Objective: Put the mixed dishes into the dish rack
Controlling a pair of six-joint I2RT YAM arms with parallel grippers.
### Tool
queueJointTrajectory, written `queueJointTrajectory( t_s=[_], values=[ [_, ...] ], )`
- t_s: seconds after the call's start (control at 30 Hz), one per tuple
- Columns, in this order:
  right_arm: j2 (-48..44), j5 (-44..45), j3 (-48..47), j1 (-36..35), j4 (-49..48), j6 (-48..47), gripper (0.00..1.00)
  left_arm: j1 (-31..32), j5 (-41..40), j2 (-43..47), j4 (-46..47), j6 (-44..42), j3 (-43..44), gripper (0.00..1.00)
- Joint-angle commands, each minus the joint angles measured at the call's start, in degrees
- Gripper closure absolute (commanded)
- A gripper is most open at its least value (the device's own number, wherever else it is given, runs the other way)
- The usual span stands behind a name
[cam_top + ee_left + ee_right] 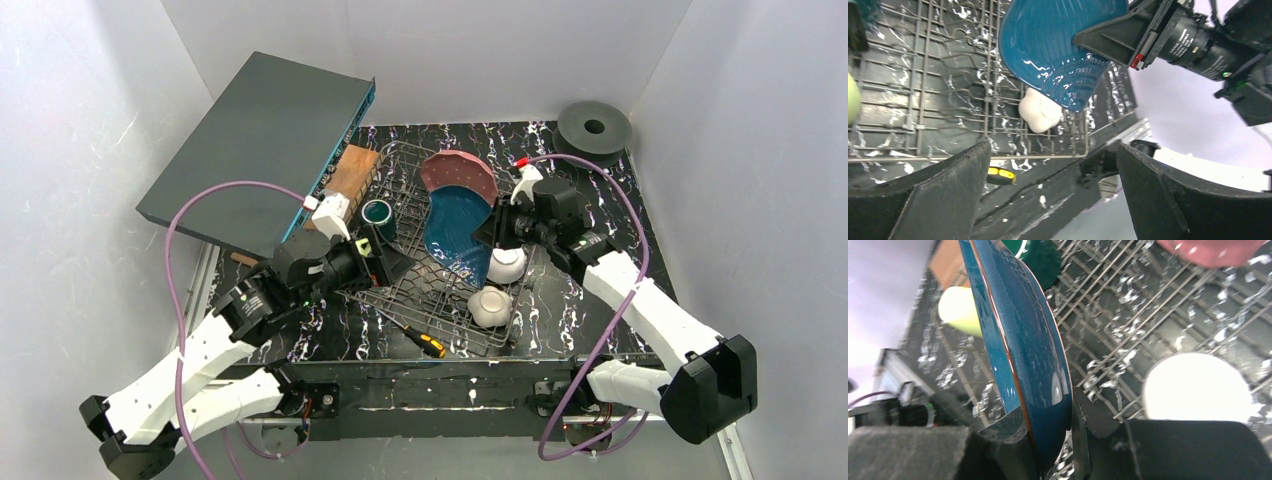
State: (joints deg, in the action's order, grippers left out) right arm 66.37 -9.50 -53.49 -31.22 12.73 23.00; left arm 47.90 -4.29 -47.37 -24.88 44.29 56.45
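Note:
The dish rack [400, 290] stands mid-table. In it the pink plate [458, 172] leans at the back, and the dark green mug [379, 214] is at the back left. My right gripper [490, 232] is shut on the rim of the blue dish [452, 228], holding it on edge over the rack; one finger is on each face [1048, 425]. The small white cup [507, 265] and the white bowl [490, 307] sit in the rack's right front. My left gripper [388, 265] is open and empty over the rack's left side [1053, 150]. The pale yellow-green mug [960, 310] is left of the dish.
A big dark grey flat box [260, 140] leans at the back left, with a wooden board [352, 172] beside it. A black spool disc [594, 127] lies at the back right. A yellow-black screwdriver [420, 340] lies in front of the rack. White walls enclose the table.

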Motion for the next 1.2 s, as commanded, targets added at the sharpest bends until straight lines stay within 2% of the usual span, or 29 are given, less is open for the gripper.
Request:
queueJointTrajectory(
  t_s=[0.0, 0.17, 0.27, 0.47, 0.57, 0.7, 0.8, 0.87, 0.97, 1.0, 1.07, 1.1, 1.17],
  values=[
    [-3.95, -21.03, -1.18, 4.09, -5.52, 10.24, 0.99, -0.12, 1.7, 3.53, 5.63, 10.93, -3.6, 0.06],
    [-5.96, -29.95, -0.69, 4.68, -5.84, 12.11, 0.99, -0.1, 3.72, -3.07, 0.84, 10.07, 1.14, 0.08],
    [-5.68, -35.06, -1.02, 4.73, -5.7, 12.73, 0.99, -0.15, 6.31, -5.22, 3.04, 11.12, 0.82, 0.11],
    [-6.76, -39.27, 1.5, 4.65, -10.65, 16.82, 0.99, -0.12, 2.49, -4.54, 2.65, 12.28, -0.38, 0.24],
    [-5.47, -42.27, 1.71, 4.55, -12.16, 17.52, 0.99, -0.17, 4.13, -3.45, 8.08, 13.72, -3.13, 0.37],
    [-4.84, -43.94, 2.18, 4.29, -13.81, 17.68, 0.99, -0.17, 6.07, -4.45, 9.35, 14.32, -4.32, 0.42],
    [-4.64, -44.42, 3.03, 3.9, -15.45, 18.3, 0.99, -0.16, 7.18, -5.2, 9.88, 14.74, -5.04, 0.52],
    [-4.23, -44.6, 3.42, 3.37, -15.76, 18.37, 0.99, -0.13, 7.28, -5.24, 10.68, 14.77, -5.61, 0.63],
    [-3.61, -43.09, 3.73, 2.21, -14.55, 17.1, 0.99, -0.17, 6.27, -4.68, 11.1, 14.2, -5.88, 0.93],
    [-3.46, -42.14, 3.49, 1.99, -13.23, 16.26, 0.99, -0.16, 5.46, -4.44, 10.5, 14.2, -5.89, 1.0],
    [-3.22, -39.26, 1.83, 1.73, -7.1, 13.29, 0.78, -0.17, 2.86, -3.62, 9.16, 14.94, -6.15, 1.0],
    [-3.31, -37.08, 0.73, 1.68, -3.55, 10.0, 0.61, -0.15, 1.58, -3.15, 7.58, 16.07, -6.28, 1.0],
    [-4.02, -30.82, -1.41, 1.46, 3.63, 5.61, 0.42, -0.12, -1.27, -2.61, 3.69, 19.76, -5.85, 1.0]
  ],
)
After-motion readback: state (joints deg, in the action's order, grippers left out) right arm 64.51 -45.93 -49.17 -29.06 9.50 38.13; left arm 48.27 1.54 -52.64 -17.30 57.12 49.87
